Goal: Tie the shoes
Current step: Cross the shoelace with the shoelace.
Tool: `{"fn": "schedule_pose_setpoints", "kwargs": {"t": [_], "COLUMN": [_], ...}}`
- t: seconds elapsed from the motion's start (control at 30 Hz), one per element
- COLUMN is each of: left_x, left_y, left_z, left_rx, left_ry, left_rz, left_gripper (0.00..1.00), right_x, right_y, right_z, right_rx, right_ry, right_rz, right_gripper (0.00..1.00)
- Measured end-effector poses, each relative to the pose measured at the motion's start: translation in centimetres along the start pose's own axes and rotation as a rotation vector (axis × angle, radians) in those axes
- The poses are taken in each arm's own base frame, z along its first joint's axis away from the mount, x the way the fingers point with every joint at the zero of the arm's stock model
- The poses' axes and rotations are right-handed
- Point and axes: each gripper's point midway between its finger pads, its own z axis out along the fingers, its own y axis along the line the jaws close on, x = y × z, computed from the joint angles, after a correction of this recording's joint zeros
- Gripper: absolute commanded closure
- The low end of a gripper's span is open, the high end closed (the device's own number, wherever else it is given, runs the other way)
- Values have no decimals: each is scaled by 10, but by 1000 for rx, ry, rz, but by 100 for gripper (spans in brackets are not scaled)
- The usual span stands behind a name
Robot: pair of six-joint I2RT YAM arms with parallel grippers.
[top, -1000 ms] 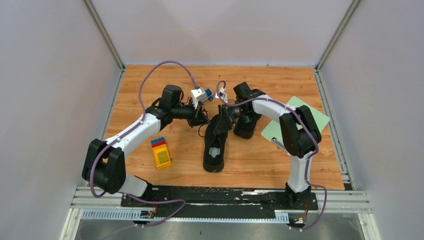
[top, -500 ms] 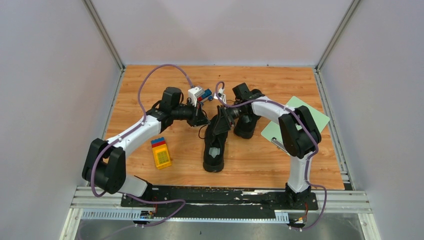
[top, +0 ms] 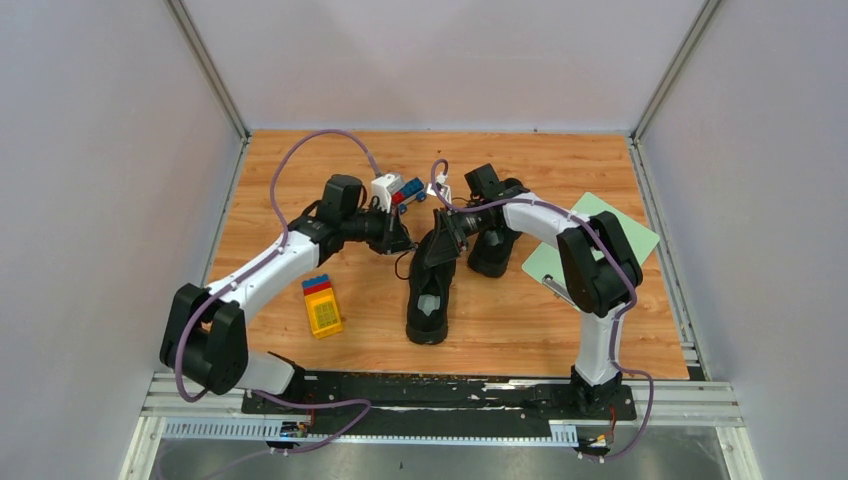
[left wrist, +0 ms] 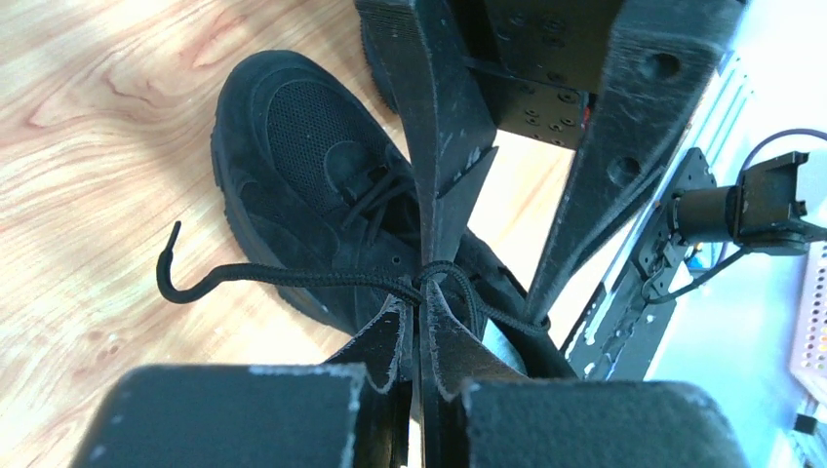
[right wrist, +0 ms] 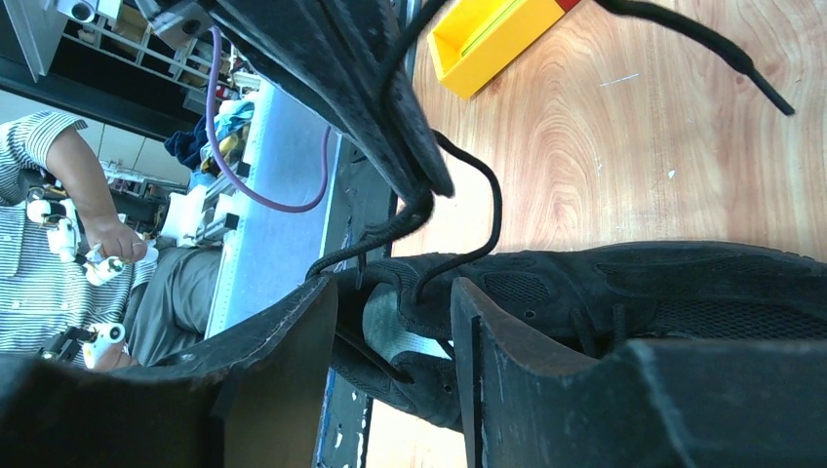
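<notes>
Left pincer [left wrist: 421,292] shut tight, tips pressed together on a thin black lace [left wrist: 293,277] lifted off the black shoe [left wrist: 293,166] lying directly beneath it on a wooden table [top: 290,170]. From that pinch, one free end of the lace running out sideways over bare wood, its tip hooked, and the rest dropping back toward the eyelets. Right pincer [right wrist: 393,292] facing the left one from close by, fingers spread well apart, nothing clamped between them. In its gap, the shoe's collar, its pale insole and a slack loop of lace; contact with either finger impossible to tell. Second shoe [top: 492,262] just behind the right pincer, mostly hidden by it, laces out of sight. Yellow toy box [top: 322,308] on the near side of the left pincer, well apart. Pale green board [top: 548,265] out past the right pincer's outer side. Judged by looks: a light shoe with a soft fabric upper, likely to sag or slide across the wood if tugged. Lace thin, limp and a little rough, unlikely to slip from a firm pinch but quick to go slack. Best taken by the lace a short way out from the eyelets, never by the fabric, with the strand held taut so a loop can hold its shape.
</notes>
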Motion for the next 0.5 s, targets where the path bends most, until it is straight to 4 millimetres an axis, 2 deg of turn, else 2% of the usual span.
{"fn": "schedule_pose_setpoints", "kwargs": {"t": [0.13, 0.33, 0.5], "left_x": [-2, -11, -4], "left_y": [-11, -43, -50], "left_z": [-13, -41, -42], "left_rx": [16, 81, 100], "left_ry": [-5, -52, -28], "left_rz": [61, 264, 400], "left_gripper": [97, 97, 97], "right_x": [0, -1, -1], "right_y": [0, 1, 5], "right_z": [0, 0, 0], "right_rx": [2, -5, -30], "right_ry": [-1, -2, -6], "right_rz": [3, -1, -11], "right_gripper": [53, 53, 52]}}
